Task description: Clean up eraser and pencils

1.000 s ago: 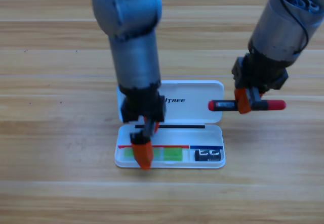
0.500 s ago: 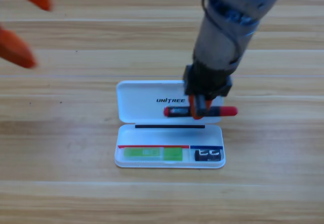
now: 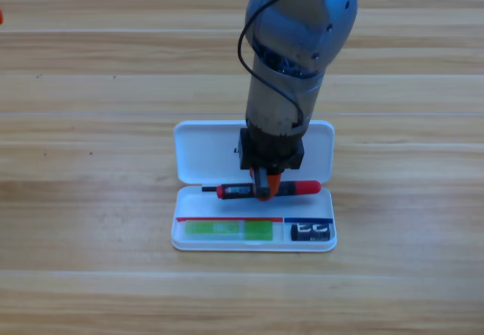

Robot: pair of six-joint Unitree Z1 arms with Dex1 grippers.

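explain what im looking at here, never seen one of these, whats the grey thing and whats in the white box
The picture comes from one fixed camera above a wooden table, looking down. The grey thing is a robot arm coming in from the top edge; this is the right arm. At its tip is the right pincer, two orange jaws, shut on the red pencil, a black stick with red ends, held level over the hinge side of the open white case. In the case's front tray lie the green pencil on the left and the small black eraser on the right. The left arm waits almost out of view; only an orange speck shows at the left edge.
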